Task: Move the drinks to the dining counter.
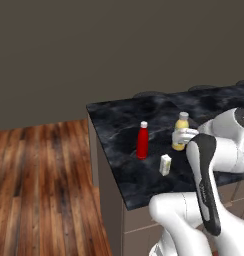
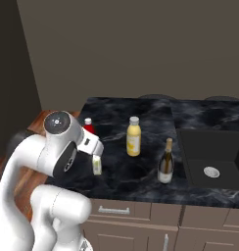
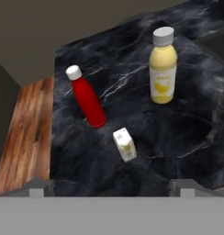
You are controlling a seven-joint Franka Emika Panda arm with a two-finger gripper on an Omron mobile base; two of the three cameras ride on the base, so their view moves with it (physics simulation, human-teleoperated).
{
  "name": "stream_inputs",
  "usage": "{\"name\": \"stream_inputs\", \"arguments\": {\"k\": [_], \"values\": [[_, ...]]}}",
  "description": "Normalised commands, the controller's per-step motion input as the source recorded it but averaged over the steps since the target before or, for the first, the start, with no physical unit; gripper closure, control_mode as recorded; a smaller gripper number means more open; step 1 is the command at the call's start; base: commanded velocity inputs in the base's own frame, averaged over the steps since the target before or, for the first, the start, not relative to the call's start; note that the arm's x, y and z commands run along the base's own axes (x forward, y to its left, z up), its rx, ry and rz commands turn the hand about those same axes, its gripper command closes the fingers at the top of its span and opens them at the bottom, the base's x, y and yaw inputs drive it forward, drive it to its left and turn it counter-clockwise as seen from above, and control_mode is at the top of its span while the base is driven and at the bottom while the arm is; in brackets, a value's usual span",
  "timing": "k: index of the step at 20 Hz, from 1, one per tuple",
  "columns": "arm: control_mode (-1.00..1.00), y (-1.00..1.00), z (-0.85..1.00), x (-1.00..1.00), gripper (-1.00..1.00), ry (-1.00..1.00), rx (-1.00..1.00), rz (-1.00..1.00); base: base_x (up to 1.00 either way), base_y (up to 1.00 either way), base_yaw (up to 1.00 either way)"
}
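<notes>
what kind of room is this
Most likely a kitchen, a rendered one: a black marble counter runs over cabinet drawers with handles, a sink is set into it, and drinks such as a wine bottle stand on top.

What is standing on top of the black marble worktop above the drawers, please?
On the worktop stand a red bottle, a yellow juice bottle, a small carton and a wine bottle. In the right base view the arm covers most of the red bottle.

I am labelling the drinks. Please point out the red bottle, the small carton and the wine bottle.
red bottle point(image 3: 87, 102): hand view, on its red body.
small carton point(image 3: 125, 145): hand view, on its front face.
wine bottle point(image 2: 165, 165): right base view, on its label.
</notes>
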Motion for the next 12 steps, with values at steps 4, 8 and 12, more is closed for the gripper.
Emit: {"name": "stream_inputs", "arguments": {"k": [4, 8, 12], "values": [[-1.00, -0.01, 0.55, -0.96, -1.00, -0.03, 0.09, -0.04, 0.00, 0.00, 0.00], [-1.00, 0.00, 0.25, -0.84, -1.00, -0.23, 0.00, 0.00, 0.00, 0.00, 0.00], [-1.00, 0.00, 0.54, -0.72, -1.00, -0.17, 0.00, 0.00, 0.00, 0.00, 0.00]]}}
